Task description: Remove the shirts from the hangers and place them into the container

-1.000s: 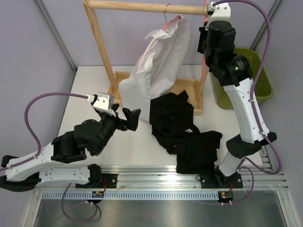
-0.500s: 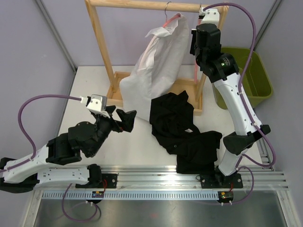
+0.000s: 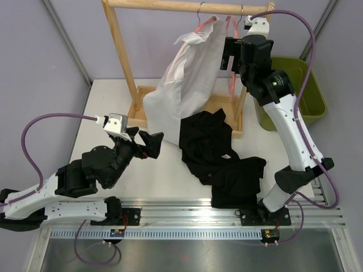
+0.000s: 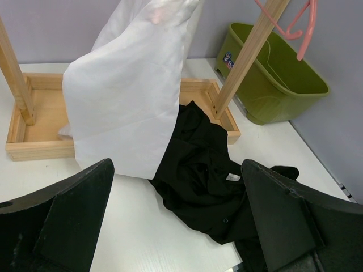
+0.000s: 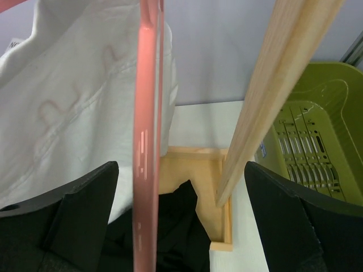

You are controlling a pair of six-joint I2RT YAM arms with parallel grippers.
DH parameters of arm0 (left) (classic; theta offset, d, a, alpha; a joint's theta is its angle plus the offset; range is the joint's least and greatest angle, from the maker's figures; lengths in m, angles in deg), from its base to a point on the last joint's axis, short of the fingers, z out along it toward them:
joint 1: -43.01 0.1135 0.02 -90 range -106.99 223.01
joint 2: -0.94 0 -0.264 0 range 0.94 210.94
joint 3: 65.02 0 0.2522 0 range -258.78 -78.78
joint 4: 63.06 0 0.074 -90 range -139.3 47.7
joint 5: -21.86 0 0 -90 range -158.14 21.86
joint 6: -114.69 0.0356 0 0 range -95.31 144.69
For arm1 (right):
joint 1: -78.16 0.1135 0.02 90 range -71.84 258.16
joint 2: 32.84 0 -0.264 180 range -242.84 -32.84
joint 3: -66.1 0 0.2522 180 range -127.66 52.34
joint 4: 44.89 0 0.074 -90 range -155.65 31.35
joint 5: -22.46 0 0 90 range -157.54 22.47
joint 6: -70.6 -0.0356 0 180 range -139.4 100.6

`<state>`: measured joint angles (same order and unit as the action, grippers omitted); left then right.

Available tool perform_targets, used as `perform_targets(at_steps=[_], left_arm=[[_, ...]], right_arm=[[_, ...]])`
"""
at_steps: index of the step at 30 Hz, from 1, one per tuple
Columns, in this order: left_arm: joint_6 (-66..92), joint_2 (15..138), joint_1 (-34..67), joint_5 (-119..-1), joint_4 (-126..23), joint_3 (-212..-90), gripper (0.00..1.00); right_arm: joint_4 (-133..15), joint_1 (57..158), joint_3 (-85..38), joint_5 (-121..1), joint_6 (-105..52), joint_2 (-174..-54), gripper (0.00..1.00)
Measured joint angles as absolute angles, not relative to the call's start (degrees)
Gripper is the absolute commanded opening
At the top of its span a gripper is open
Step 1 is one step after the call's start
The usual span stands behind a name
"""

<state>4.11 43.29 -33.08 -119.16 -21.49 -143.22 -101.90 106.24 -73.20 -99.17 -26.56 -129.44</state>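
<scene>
Right gripper is up by the rack, fingers spread wide — a bare pink hanger hangs between them. Left gripper is wide open too, holding nothing. White shirt hangs on the rack, black shirt lies on the table, green basket sits far right.

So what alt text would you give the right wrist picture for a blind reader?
A bare pink hanger hangs edge-on, untouched, between the wide-open black fingers of the right gripper. A white shirt hangs behind on the left; a wooden rack post slants on the right, an olive-green basket beyond it and a black shirt crumpled below.
</scene>
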Motion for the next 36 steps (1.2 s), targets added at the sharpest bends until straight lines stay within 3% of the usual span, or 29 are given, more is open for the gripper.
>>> perform_targets(at_steps=[8, 17, 23, 30, 36], left_arm=[[4.33, 43.44, -33.08, -119.18, -21.53, -143.07, 0.99], [5.03, 43.05, -33.08, -119.34, -22.41, -140.47, 0.99], [4.44, 43.07, -33.08, -119.38, -21.95, -140.07, 0.99], [3.22, 43.16, -33.08, -119.38, -21.75, -139.94, 0.99], [2.78, 42.92, -33.08, -119.38, -21.73, -138.37, 0.99]], right_arm=[[-103.93, 106.69, -61.16, -95.20, -29.16, -111.78, 0.99], [-108.19, 107.72, -24.11, -88.73, -41.14, -84.11, 0.99], [-109.55, 113.84, -2.32, -84.70, -49.16, -85.07, 0.99], [-103.41, 121.95, 1.53, -84.92, -53.88, -89.66, 0.99], [-94.07, 128.94, 2.16, -86.71, -54.32, -107.04, 0.99]])
